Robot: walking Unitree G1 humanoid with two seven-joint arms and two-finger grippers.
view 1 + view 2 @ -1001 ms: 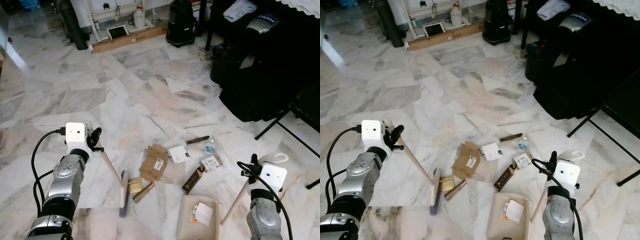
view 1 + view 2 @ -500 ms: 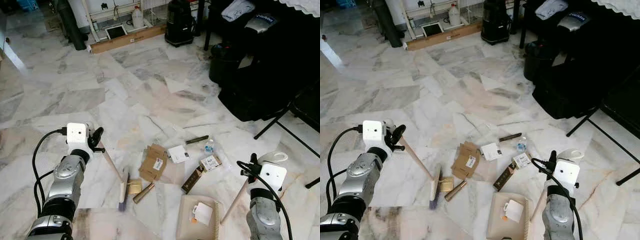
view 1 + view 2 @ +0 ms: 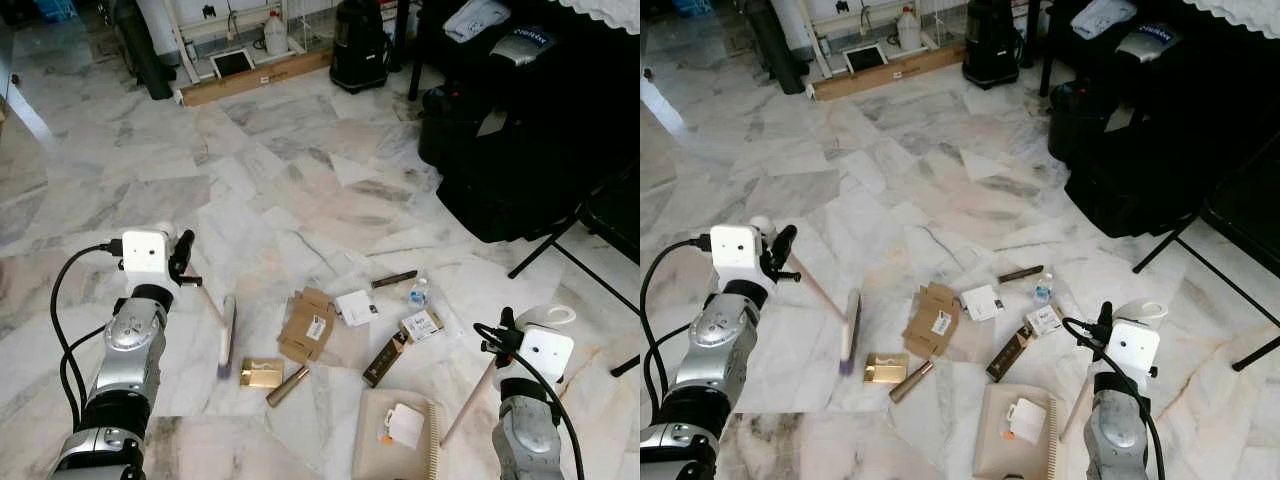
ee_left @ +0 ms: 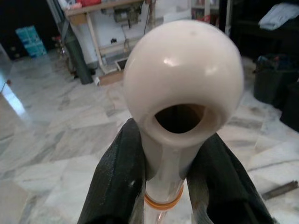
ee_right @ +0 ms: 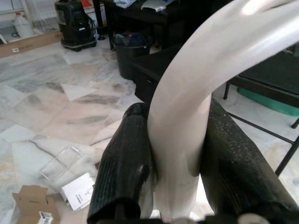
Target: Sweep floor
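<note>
Your left gripper [image 3: 183, 262] is clamped on the broom [image 3: 226, 334] handle, its fingers [image 4: 114, 179] pressed on either side of the white knob. A second ago the brush head lay right against the gold box [image 3: 260, 373] and the brown tube [image 3: 287, 385]; now it has pulled back toward 11 o'clock and stands apart from both, so that stroke is over. By my reading you are set for another push toward 3 o'clock.

In the middle, the litter is still scattered: the torn cardboard [image 3: 309, 326], a white card [image 3: 357, 307], a dark stick [image 3: 396, 279], a small bottle [image 3: 419, 293], a small carton [image 3: 423, 326] and a dark bar [image 3: 385, 359].

The dustpan [image 3: 372, 437] lies at 5 o'clock of that pile, already holding a white scrap. Your right gripper [image 3: 503, 330] has its fingers [image 5: 124, 172] shut tight around the dustpan's white handle [image 5: 196, 100].

There is open marble at 10 to 12 o'clock for the broom to swing. At 2 to 3 o'clock the black furniture [image 3: 520, 150] and a chair leg [image 3: 560, 247] stand near, so keep the strokes short on that side.
</note>
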